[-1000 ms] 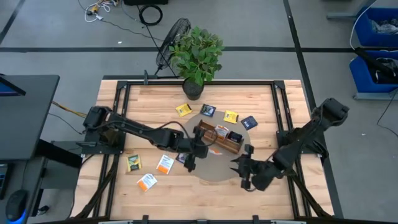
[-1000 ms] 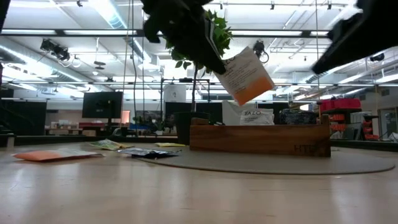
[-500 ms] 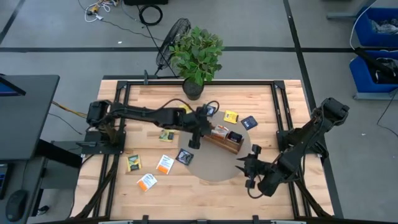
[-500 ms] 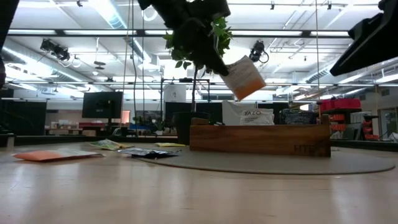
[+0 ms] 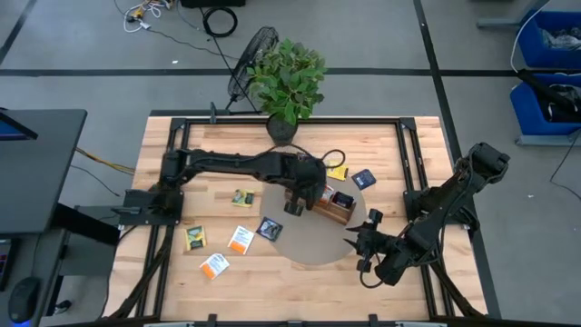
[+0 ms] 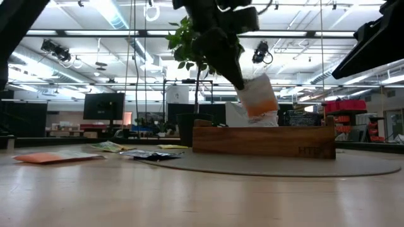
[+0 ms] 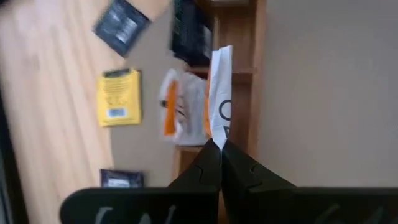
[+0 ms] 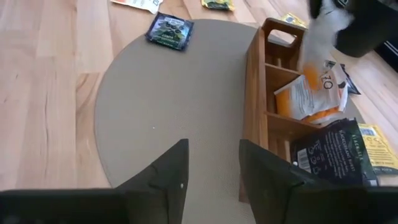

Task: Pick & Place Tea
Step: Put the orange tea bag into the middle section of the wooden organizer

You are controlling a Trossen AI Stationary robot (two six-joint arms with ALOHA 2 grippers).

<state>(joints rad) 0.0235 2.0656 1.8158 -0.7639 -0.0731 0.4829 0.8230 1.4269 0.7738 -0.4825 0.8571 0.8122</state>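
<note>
One white-and-orange tea packet point(image 6: 259, 98) hangs edge-down from the left gripper point(image 7: 216, 144), whose fingers are pinched tight on its top edge, directly above the wooden box point(image 6: 264, 140) at the centre of the low view. In the left wrist view the packet point(image 7: 219, 109) lines up with a middle compartment that already holds another white-and-orange packet point(image 7: 180, 112). The box point(image 5: 329, 202) sits on a round grey mat point(image 5: 313, 238) mid-frame in the overhead view, with a dark packet point(image 8: 333, 152) standing in its end slot. Loose packets remain on the table point(image 5: 163, 268): orange-and-white ones point(image 5: 240, 240) and a green one point(image 5: 195, 238) at lower left, a yellow one point(image 5: 337, 170) and a dark blue one point(image 5: 364, 178) right of centre. The right gripper point(image 8: 210, 163) waits at lower right, fingers apart and empty. To finish cleanly, the packet should probably be lowered straight between the dividers, kept vertical, and released only once its bottom edge is inside, so it does not catch the partition.
</note>
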